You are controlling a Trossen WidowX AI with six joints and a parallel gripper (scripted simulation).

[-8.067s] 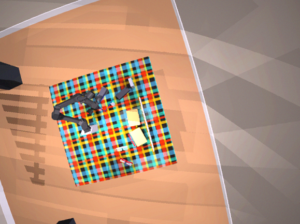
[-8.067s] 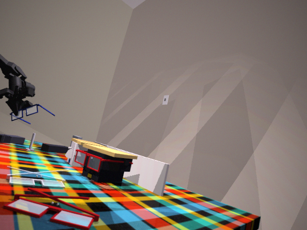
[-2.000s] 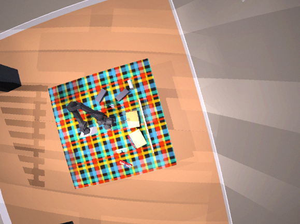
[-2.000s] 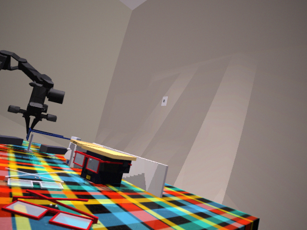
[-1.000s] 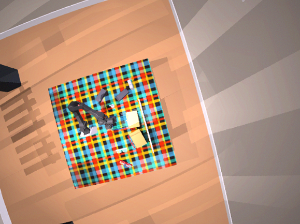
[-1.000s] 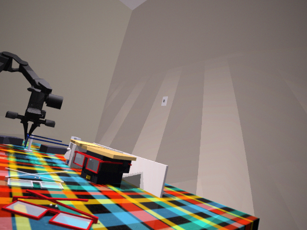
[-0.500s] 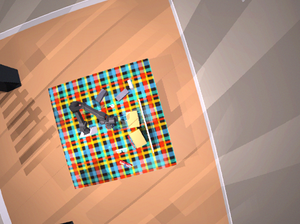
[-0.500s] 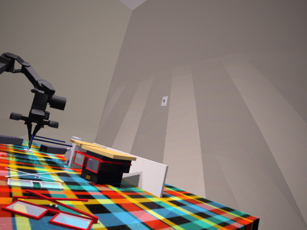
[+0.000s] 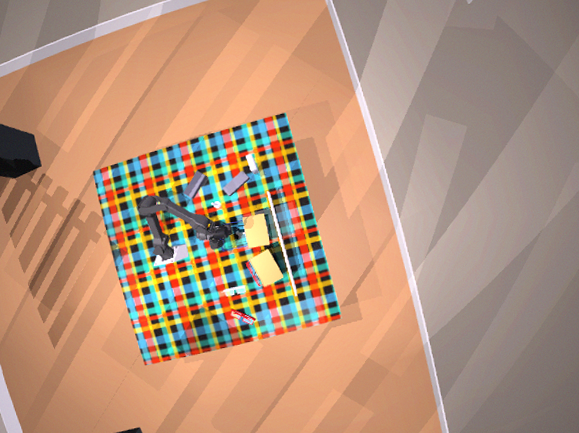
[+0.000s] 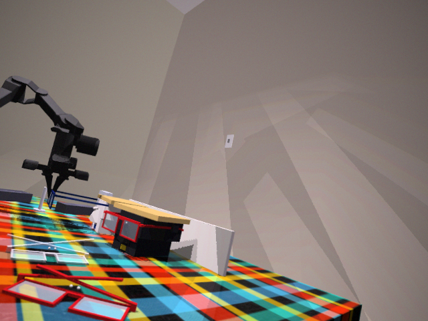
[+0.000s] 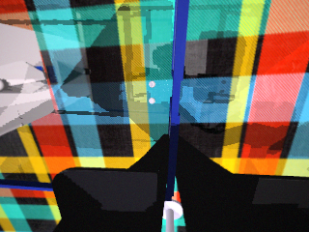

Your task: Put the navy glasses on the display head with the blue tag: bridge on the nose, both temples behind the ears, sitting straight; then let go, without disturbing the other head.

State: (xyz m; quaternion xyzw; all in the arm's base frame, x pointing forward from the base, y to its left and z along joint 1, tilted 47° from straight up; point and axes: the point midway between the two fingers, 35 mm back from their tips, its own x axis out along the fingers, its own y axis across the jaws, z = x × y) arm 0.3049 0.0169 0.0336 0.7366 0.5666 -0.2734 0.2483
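My gripper (image 9: 238,232) (image 10: 51,196) (image 11: 170,139) is shut on the navy glasses (image 10: 51,199) (image 11: 179,53), gripping the front frame. The glasses are held above the cloth, in front of the pale head (image 10: 100,223) (image 11: 21,103), with the temples pointing toward it. In the exterior view the temple tips overlap the head's upper part; whether they touch it is unclear. A small blue tag (image 10: 94,225) shows low on this head. The other head (image 10: 152,241) is black, has a yellow tag (image 10: 123,247) and wears red glasses (image 10: 129,230) (image 9: 253,273).
Tan slabs (image 9: 256,230) (image 9: 267,267) top both heads. A white panel (image 9: 282,243) (image 10: 207,238) stands behind them. White glasses (image 9: 233,291) (image 10: 49,256) and red folded glasses (image 9: 242,316) (image 10: 79,295) lie on the plaid cloth. Grey blocks (image 9: 195,184) (image 9: 236,183) and a white peg (image 10: 42,198) stand nearby.
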